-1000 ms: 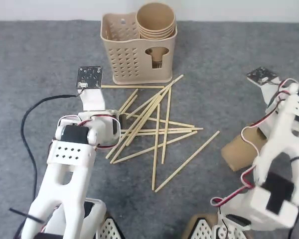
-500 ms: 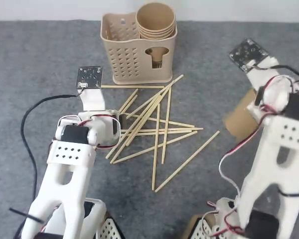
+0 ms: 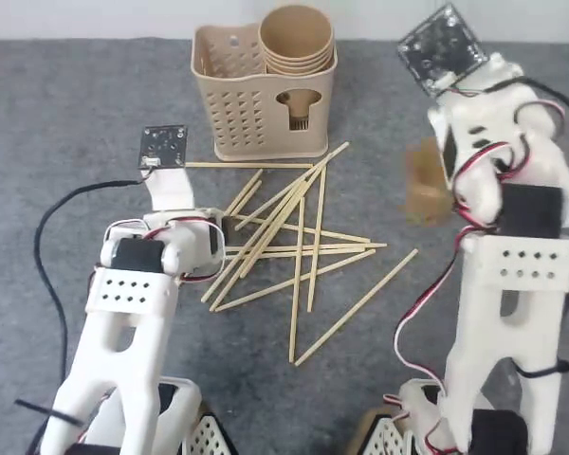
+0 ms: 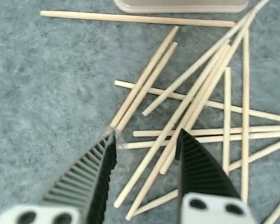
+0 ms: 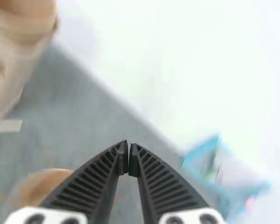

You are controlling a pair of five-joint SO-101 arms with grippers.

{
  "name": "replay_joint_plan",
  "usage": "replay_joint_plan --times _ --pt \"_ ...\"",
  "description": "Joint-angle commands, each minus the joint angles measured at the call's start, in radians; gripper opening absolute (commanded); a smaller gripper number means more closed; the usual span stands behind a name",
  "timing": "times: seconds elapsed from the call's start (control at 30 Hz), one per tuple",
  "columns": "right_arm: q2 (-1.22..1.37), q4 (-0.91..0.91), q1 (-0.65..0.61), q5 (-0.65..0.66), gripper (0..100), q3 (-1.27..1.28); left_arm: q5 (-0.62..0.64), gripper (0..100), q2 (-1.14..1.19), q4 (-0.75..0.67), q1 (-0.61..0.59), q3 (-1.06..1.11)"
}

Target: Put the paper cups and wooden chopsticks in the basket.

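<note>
one paper cup (image 3: 425, 185) lifted higher now

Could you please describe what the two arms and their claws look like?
Both the left arm and the right arm are white plastic with rows of small round holes and black motor blocks. Thin red, white and black wires loop along them; a thicker black cable trails from the left one. The left claw and right claw have black, ridged, tapering fingers.
</note>
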Motion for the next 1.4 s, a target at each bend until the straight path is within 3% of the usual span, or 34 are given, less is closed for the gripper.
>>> replay_joint_plan --times 0.0,0.17,0.3,0.5,0.6,0.93,1.2,1.37 --pt "-0.005 -0.137 -0.065 -0.014 0.9 -0.049 -0.008 20 -0.029 -0.026 -0.008 -0.025" --pt "0.025 -0.05 -0.062 -0.025 1.3 -0.04 -0.008 20 -0.026 -0.026 -0.008 -0.025" --pt "0.051 0.119 -0.036 -0.16 3.0 -0.026 -0.008 20 -0.028 -0.026 -0.008 -0.025" --pt "0.076 0.381 -0.03 -0.301 15.0 0.011 -0.005 20 -0.026 -0.026 0.011 -0.025" --pt "0.082 0.435 0.015 -0.361 15.5 0.087 0.075 20 -0.025 -0.028 0.074 -0.036" --pt "-0.105 0.173 0.268 -0.46 15.4 0.621 0.218 20 0.064 -0.051 0.292 -0.223" --pt "-0.242 -0.186 0.271 -0.462 15.4 1.1 0.249 20 0.465 -0.052 0.368 -0.515" --pt "-0.242 -0.277 0.277 -0.453 15.4 1.158 0.25 20 0.64 -0.048 0.44 -0.691"
